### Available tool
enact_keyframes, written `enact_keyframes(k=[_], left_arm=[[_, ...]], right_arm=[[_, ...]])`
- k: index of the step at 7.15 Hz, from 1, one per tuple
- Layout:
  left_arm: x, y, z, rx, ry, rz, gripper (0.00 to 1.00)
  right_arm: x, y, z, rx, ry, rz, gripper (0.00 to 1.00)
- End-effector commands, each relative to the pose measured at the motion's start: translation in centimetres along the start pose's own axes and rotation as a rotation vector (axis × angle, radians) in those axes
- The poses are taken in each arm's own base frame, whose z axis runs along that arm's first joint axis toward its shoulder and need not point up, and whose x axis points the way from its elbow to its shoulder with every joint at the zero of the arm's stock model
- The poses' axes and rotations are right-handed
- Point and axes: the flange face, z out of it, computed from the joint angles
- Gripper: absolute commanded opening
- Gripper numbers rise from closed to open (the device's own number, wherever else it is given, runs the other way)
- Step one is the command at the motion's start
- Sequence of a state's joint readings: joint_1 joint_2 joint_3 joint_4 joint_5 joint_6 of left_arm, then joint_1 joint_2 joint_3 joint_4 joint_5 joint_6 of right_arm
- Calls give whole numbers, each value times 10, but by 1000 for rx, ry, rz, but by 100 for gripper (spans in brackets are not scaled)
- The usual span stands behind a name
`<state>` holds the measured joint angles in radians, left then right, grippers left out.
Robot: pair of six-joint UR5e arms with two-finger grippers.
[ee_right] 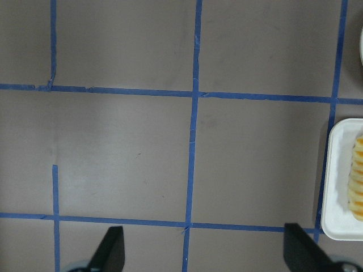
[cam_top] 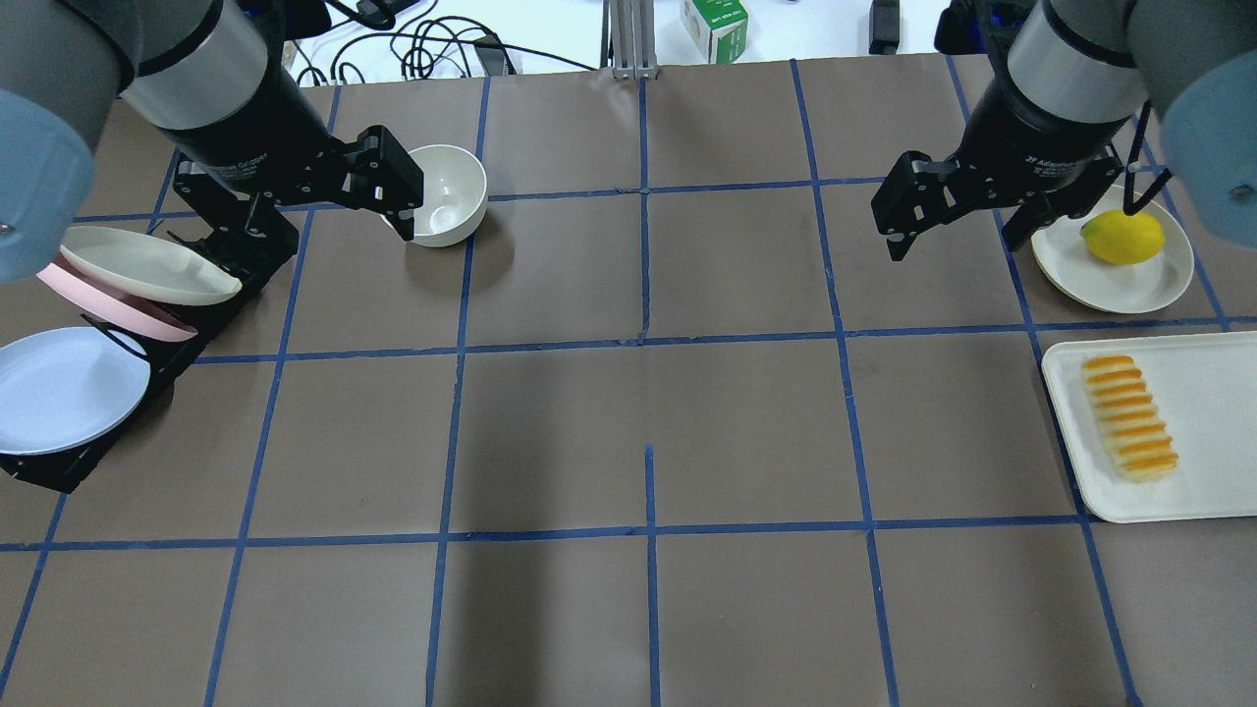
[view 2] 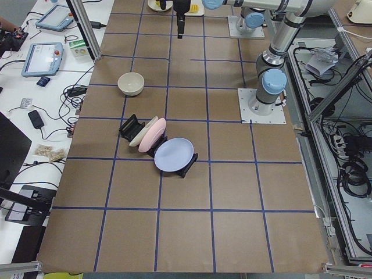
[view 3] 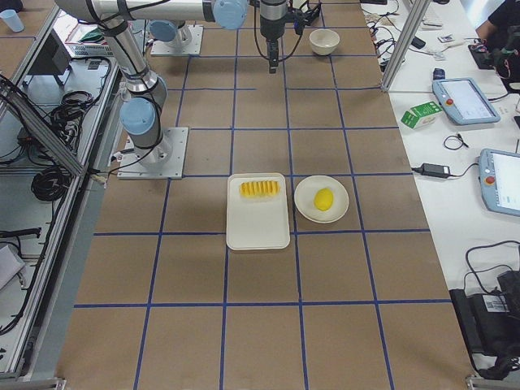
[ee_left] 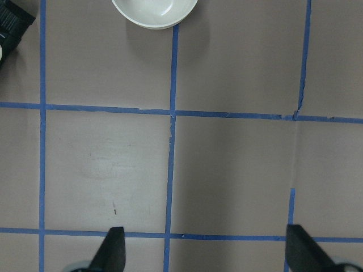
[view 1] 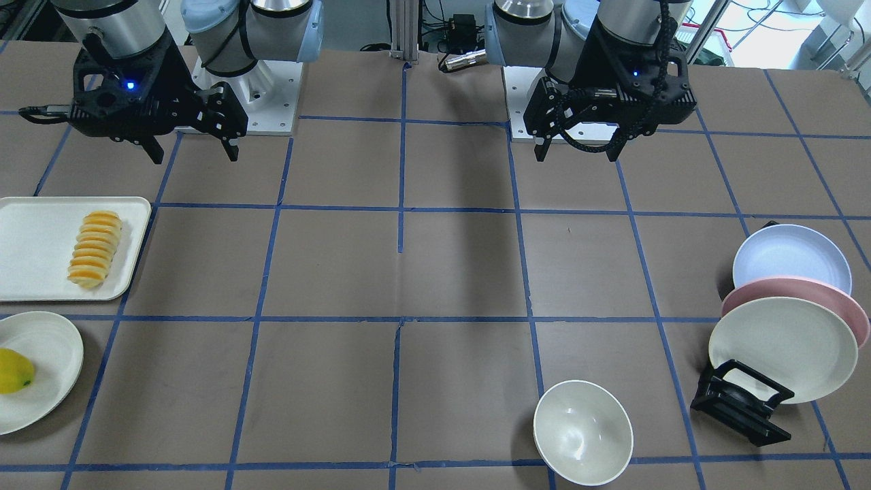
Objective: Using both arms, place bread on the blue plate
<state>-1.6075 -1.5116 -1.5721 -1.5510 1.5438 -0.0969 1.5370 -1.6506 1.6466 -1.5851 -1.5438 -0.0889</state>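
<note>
The bread (view 1: 95, 248) is a ridged yellow-orange loaf lying on a white tray (view 1: 37, 272). It also shows in the overhead view (cam_top: 1129, 417) and at the right edge of the right wrist view (ee_right: 357, 187). The blue plate (view 1: 789, 257) leans in a black rack (view 1: 742, 401), behind a pink and a cream plate; it also shows in the overhead view (cam_top: 64, 388). My left gripper (view 1: 578, 155) is open and empty, high above the table near its base, far from the blue plate. My right gripper (view 1: 195, 155) is open and empty, above the table beside the tray.
A cream plate (cam_top: 1149, 280) with a yellow lemon (cam_top: 1122, 237) sits next to the tray. A white bowl (cam_top: 447, 194) stands near the rack. A pink plate (view 1: 823, 299) and a cream plate (view 1: 782, 347) lean in the rack.
</note>
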Motion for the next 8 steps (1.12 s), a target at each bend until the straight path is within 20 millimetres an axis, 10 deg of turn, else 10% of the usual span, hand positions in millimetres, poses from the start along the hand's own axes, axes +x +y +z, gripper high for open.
enact_keyframes(k=[1, 5, 6, 8], left_arm=[[-8, -10, -7, -9, -62, -7, 100], [-9, -15, -11, -14, -40, -15, 100], [-37, -23, -13, -15, -53, -44, 100], [-169, -25, -14, -68, -72, -216, 100]], right_arm=[[0, 0, 0, 0, 1, 0, 100], [7, -3, 9, -24, 16, 6, 100], [10, -5, 9, -20, 16, 3, 100], [33, -14, 29, -50, 17, 40, 100]])
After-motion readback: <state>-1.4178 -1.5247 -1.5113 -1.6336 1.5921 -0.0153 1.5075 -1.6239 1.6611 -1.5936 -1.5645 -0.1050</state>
